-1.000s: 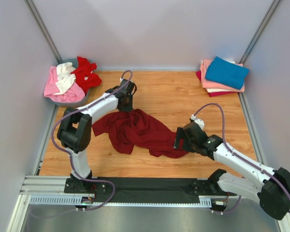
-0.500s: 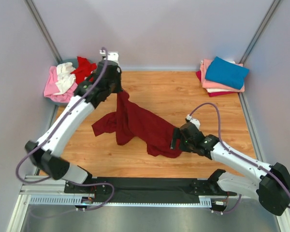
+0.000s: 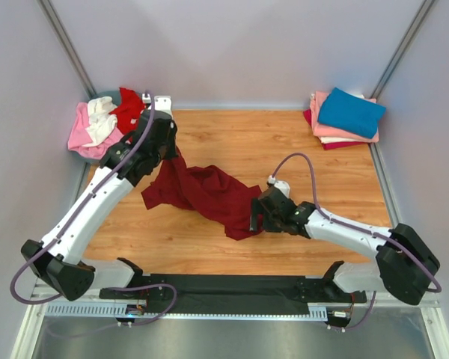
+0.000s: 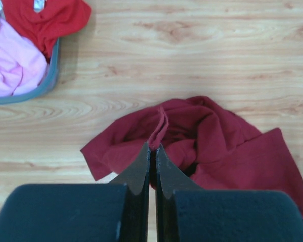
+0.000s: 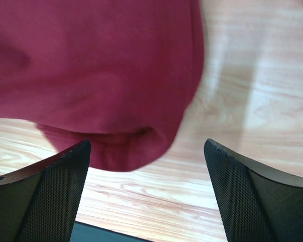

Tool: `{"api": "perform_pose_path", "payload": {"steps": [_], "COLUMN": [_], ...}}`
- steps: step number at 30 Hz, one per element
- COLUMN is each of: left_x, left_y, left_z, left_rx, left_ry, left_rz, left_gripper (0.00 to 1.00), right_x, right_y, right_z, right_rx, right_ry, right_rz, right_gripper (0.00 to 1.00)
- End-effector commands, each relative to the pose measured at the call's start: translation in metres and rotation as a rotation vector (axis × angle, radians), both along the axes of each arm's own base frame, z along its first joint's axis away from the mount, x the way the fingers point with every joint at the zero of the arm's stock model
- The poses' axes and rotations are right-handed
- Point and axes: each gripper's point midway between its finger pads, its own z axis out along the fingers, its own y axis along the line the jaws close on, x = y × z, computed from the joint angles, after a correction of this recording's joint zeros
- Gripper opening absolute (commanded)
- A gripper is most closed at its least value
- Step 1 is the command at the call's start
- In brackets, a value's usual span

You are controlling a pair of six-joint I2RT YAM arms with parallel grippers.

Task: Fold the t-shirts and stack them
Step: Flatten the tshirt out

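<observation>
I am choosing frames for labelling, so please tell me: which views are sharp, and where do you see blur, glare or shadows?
Top external: even light, sharp, only faint soft shadows on the table. Left wrist: wood grain and maroon t-shirt in focus. Right wrist: the t-shirt looks blurred, pale glare lies on the wood to its right, while the mesh fingers are crisp.

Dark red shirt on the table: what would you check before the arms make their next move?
1. Left gripper holding the maroon t-shirt: ok, shut on a pinch of cloth.
2. Right gripper holding it too: not ok, open beside the shirt's edge.
3. Shirt spread flat: not ok, bunched.
4. Bare table to spread on: ok.
5. Folded stack out of the way: ok, far right corner.
6. Which part of the shirt the left gripper pinches: cannot tell.
</observation>
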Motion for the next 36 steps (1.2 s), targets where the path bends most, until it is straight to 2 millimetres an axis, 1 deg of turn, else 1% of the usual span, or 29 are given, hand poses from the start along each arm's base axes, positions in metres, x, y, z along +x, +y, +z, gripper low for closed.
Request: {"api": "perform_pose_path", "payload": {"steps": [1,2,3,4,5,6,7,8,9,10,11,12,13,14,15,16,17,18,19,23,25,27,31,33,36], "left_x": [-0.013,-0.016,-0.024,-0.028,-0.031,-0.037,-0.039,-0.041,-0.044,-0.046,-0.047,-0.049,-0.049,-0.049,-0.05,-0.05,-0.051,-0.051,-0.052,-0.052,-0.051,-0.05,-0.048,-0.048,-0.047], "left_y": [0.01,0.012,0.016,0.018,0.019,0.023,0.024,0.025,0.026,0.026,0.024,0.024,0.022,0.022,0.022,0.022,0.023,0.024,0.025,0.025,0.024,0.023,0.023,0.023,0.023], "left_z": [0.003,-0.002,-0.016,-0.023,-0.03,-0.047,-0.054,-0.06,-0.074,-0.078,-0.082,-0.091,-0.093,-0.095,-0.098,-0.097,-0.097,-0.096,-0.096,-0.095,-0.099,-0.103,-0.108,-0.108,-0.108], "left_rx": [-0.001,-0.011,-0.007,-0.006,-0.011,-0.005,-0.004,-0.003,0.008,0.008,0.006,0.009,0.003,0.0,0.001,0.002,0.004,0.005,0.006,-0.004,-0.002,0.005,0.016,0.018,0.018], "left_ry": [-0.02,-0.015,0.006,0.015,0.02,0.043,0.052,0.057,0.088,0.102,0.112,0.131,0.135,0.136,0.139,0.138,0.135,0.133,0.131,0.114,0.12,0.13,0.138,0.138,0.133], "left_rz": [0.01,0.021,0.023,0.027,0.032,0.038,0.042,0.044,0.048,0.046,0.04,0.034,0.031,0.029,0.029,0.029,0.03,0.03,0.03,0.03,0.029,0.026,0.029,0.029,0.031], "left_gripper": [0.0,0.0,0.0,0.0,0.0,0.0,0.0,0.0,0.0,0.0,0.0,0.0,0.0,0.0,0.0,0.0,0.0,0.0,0.0,0.0,0.0,0.0,0.0,0.0,0.0], "right_x": [0.039,0.048,0.052,0.059,0.073,0.078,0.083,0.09,0.102,0.105,0.109,0.122,0.126,0.132,0.141,0.144,0.148,0.15,0.151,0.149,0.147,0.146,0.143,0.143,0.146], "right_y": [0.024,0.02,0.022,0.021,0.019,0.02,0.02,0.018,0.024,0.024,0.025,0.028,0.026,0.023,0.025,0.022,0.017,0.015,0.014,0.012,0.01,0.011,0.011,0.009,0.007], "right_z": [0.053,0.064,0.07,0.074,0.08,0.081,0.082,0.069,0.08,0.076,0.061,0.07,0.064,0.052,0.055,0.051,0.04,0.037,0.032,0.02,0.011,0.006,-0.01,-0.015,-0.02], "right_rx": [0.136,0.173,0.2,0.212,0.212,0.201,0.185,0.143,0.134,0.109,0.07,0.059,0.033,0.006,0.005,-0.005,-0.027,-0.037,-0.053,-0.078,-0.098,-0.102,-0.115,-0.129,-0.128], "right_ry": [-0.185,-0.21,-0.215,-0.222,-0.229,-0.229,-0.223,-0.191,-0.211,-0.197,-0.165,-0.188,-0.175,-0.146,-0.151,-0.133,-0.101,-0.091,-0.072,-0.04,-0.014,0.001,0.037,0.041,0.051], "right_rz": [-0.015,-0.04,-0.032,-0.041,-0.062,-0.045,-0.038,-0.042,-0.021,-0.015,-0.011,-0.02,-0.021,-0.034,-0.044,-0.054,-0.069,-0.077,-0.082,-0.083,-0.084,-0.075,-0.068,-0.071,-0.072], "right_gripper": [0.95,0.95,0.95,0.94,0.93,0.91,0.9,0.88,0.84,0.83,0.81,0.79,0.75,0.73,0.7,0.68,0.66,0.61,0.59,0.55,0.52,0.51,0.48,0.45,0.45]}}
